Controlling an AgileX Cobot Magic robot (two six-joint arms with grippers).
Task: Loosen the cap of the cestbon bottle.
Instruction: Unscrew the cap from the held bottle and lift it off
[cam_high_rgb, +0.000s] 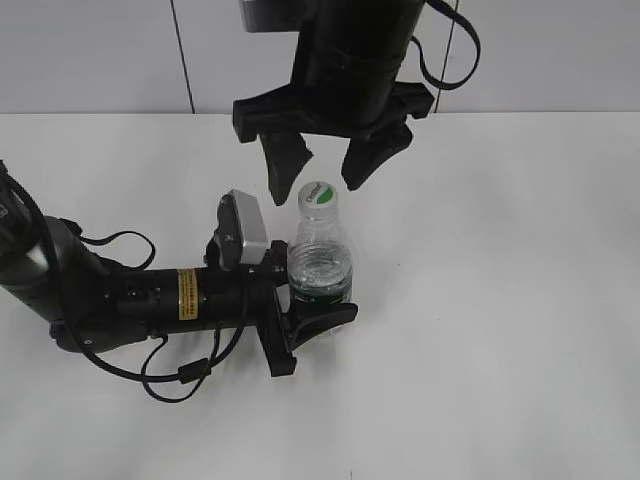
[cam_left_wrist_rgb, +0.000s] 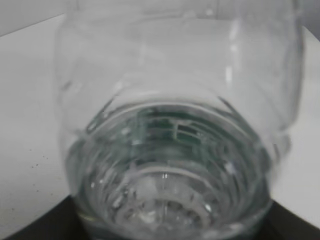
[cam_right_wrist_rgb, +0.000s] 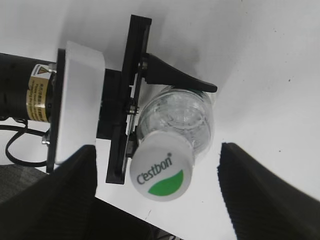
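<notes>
The cestbon bottle stands upright on the white table, clear with a dark green label band low down. Its white cap with a green leaf mark sits on the neck. My left gripper lies low and is shut on the bottle's lower body; the bottle fills the left wrist view. My right gripper hangs open just above and behind the cap, a finger on each side, not touching. In the right wrist view the cap and the bottle show between the open fingers.
The white table spreads around the bottle, with a wall behind. The left arm's black body and cables lie on the table to the bottle's left.
</notes>
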